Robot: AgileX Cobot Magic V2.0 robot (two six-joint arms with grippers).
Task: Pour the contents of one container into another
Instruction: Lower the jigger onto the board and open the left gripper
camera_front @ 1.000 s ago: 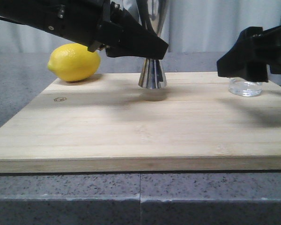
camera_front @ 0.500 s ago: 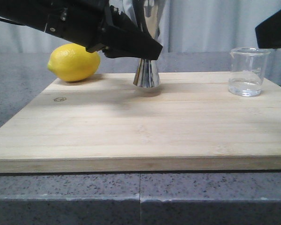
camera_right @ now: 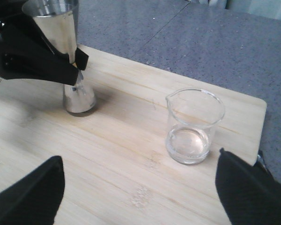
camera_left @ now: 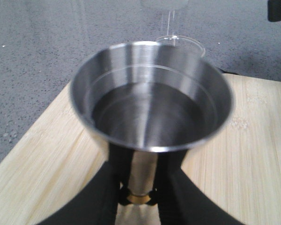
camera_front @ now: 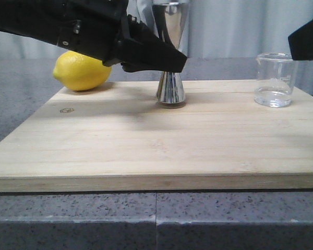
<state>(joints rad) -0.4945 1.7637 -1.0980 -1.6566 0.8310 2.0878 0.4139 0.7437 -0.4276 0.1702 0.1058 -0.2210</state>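
Left gripper [camera_right: 74, 70] is pinching the jigger [camera_front: 170, 88] at its narrow gold waist; the foot is just above the cutting board [camera_front: 146, 146]. Right gripper [camera_right: 140, 183] is spread wide and empty, with the beaker [camera_right: 193, 126] just ahead of it between the fingers' line, upright on the board and touching nothing.

Handling: the jigger is polished steel, stiff, slick and top-heavy when full, so the waist is the right hold. The beaker is thin glass, light and fragile; take it mid-body with gentle squeeze, lip pointing away from the pads.

Views: the left wrist camera shows liquid inside the jigger's upper cup, which the front hides. The right wrist camera shows a shallow layer of liquid in the beaker. The front alone shows the lemon [camera_front: 82, 70] behind the left arm.
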